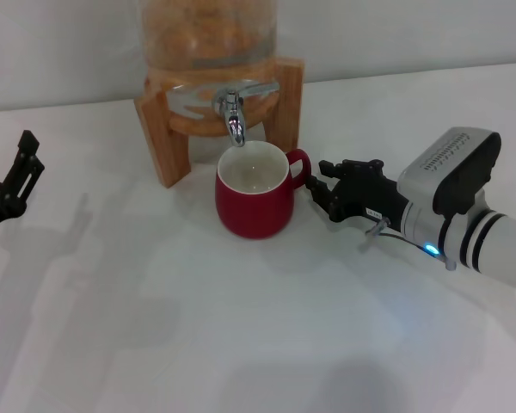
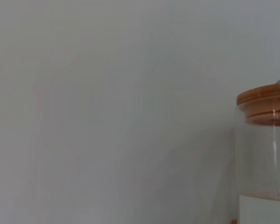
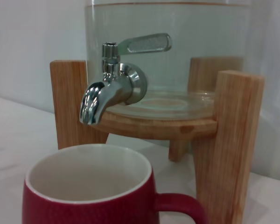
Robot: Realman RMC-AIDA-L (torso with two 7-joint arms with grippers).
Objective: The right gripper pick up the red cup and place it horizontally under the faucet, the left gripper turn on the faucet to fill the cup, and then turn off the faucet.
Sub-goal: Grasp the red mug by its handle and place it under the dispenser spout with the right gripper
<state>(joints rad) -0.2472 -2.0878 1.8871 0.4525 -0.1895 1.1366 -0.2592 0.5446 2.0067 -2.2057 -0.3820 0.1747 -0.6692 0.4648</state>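
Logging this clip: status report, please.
Right gripper closed on the handle. Red cup upright under faucet. Left gripper parked far left. Nothing blocking.

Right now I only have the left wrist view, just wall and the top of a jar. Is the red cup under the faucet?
Observer: Yes. The red cup stands upright on the table, directly below the faucet spout.
Operator: Is the right arm holding it?
Observer: Yes. The right gripper is closed on the cup's handle.
Operator: Where is my left gripper?
Observer: The left gripper is at the far left of the head view, well away from the faucet.
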